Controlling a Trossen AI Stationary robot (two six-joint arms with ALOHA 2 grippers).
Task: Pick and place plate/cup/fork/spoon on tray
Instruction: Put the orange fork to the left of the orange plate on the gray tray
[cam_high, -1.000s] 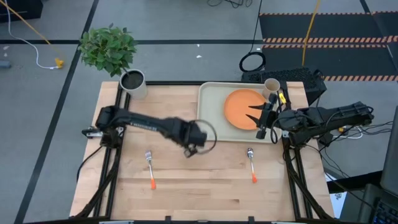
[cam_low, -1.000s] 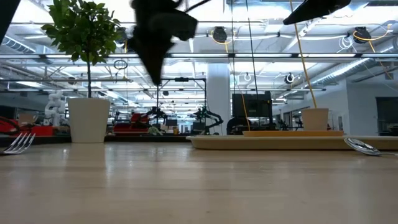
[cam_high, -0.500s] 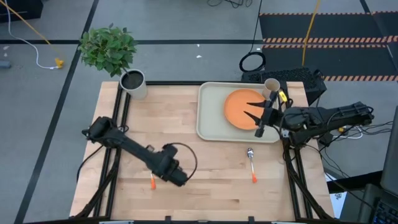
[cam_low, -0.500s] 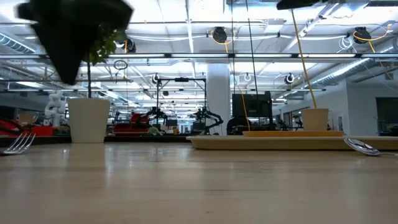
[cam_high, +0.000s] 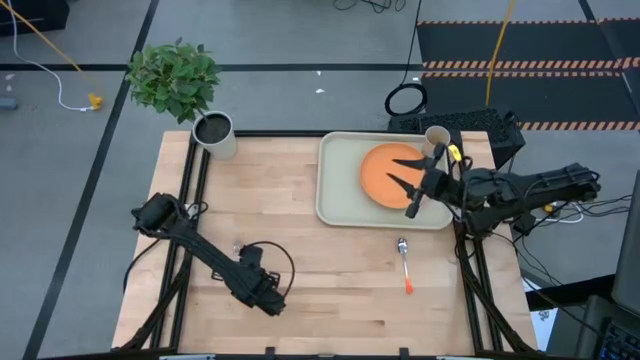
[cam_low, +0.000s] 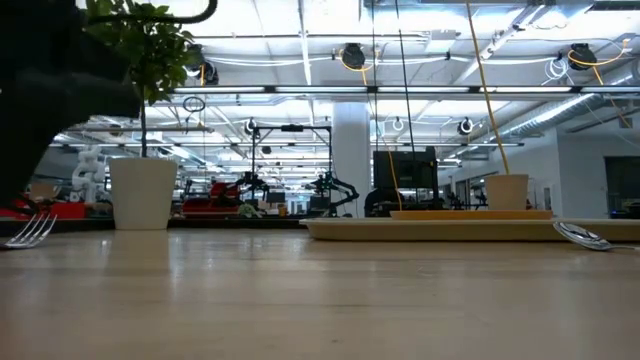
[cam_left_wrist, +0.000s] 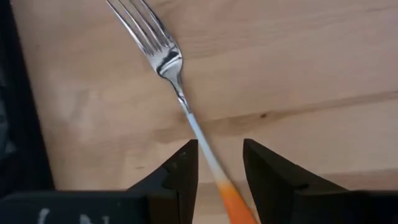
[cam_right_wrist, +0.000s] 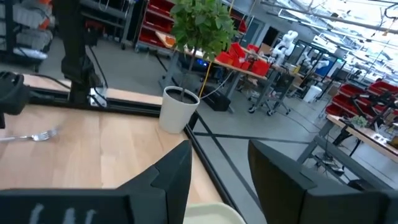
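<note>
The tray (cam_high: 335, 185), pale beige-green with rounded corners and a low rim, lies at the far right of the wooden surface (cam_high: 330, 270); the round orange plate (cam_high: 382, 172) rests flat inside it; the small tan cup (cam_high: 436, 137) stands upright at the tray's far right corner, just beside the plate; the spoon (cam_high: 404, 262) lies on the bare surface near the tray's front edge, silver bowl toward the tray, orange handle pointing away; the fork (cam_left_wrist: 180, 93) lies flat at the left side of the surface, silver tines, thin handle turning orange at its end.

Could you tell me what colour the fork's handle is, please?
Orange at the end, best seen in the left wrist view: fork.
</note>
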